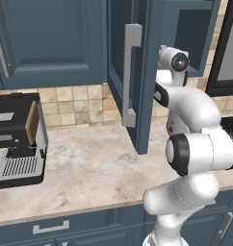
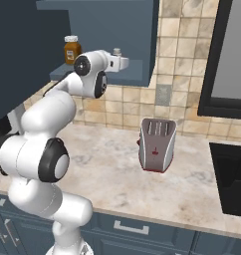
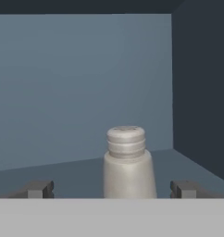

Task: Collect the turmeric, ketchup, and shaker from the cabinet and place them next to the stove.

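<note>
The pale grey shaker [image 3: 127,162] stands upright on the cabinet shelf, between my open gripper's [image 3: 113,189] two fingertips and just ahead of them. Neither fingertip touches it. In the right base view my hand reaches into the open cabinet [image 2: 140,66], and the shaker's top [image 2: 116,51] peeks over it. The turmeric [image 2: 71,50], an orange-brown jar with a white lid, stands on the same shelf to the left of my hand. The cabinet door [image 1: 143,81] hangs open with its grey bar handle [image 1: 131,72]. The black stove [image 2: 231,174] sits at the counter's right end. The ketchup is out of view.
A silver toaster [image 2: 156,144] stands on the marble counter [image 2: 112,164] below the cabinet. A black coffee machine [image 1: 17,139] sits at the counter's far left. A dark panel [image 2: 227,55] hangs above the stove. The open door juts out over the counter beside my arm.
</note>
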You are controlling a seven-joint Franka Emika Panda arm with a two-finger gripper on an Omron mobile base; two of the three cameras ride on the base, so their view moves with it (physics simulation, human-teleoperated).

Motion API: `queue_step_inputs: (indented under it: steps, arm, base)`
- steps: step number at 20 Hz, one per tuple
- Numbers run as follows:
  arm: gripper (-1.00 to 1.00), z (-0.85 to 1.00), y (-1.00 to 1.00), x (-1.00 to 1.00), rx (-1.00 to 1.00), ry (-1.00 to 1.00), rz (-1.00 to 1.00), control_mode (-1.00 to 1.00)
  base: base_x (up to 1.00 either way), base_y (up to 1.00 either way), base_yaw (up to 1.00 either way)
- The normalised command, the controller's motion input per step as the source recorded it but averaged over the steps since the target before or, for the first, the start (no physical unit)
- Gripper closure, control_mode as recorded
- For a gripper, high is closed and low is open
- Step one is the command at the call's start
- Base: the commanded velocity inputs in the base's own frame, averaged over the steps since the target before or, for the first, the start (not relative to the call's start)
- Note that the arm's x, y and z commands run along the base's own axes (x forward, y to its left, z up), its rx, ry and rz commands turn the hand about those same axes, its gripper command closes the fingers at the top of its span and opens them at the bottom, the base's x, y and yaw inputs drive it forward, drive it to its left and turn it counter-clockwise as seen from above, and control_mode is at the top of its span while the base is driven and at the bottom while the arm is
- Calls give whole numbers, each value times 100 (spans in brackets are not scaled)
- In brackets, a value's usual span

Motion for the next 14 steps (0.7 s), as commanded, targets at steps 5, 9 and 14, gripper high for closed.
queue_step_inputs:
  steps: [5, 9, 14]
  arm:
    - [-100, -2, -10, 12, 0, 0, 0, -100]
    - [-100, 0, -6, 12, 0, 0, 0, -100]
    - [-100, -1, -1, 15, 0, 0, 0, -100]
  base:
    - [0, 0, 0]
    - [0, 0, 0]
    - [0, 0, 0]
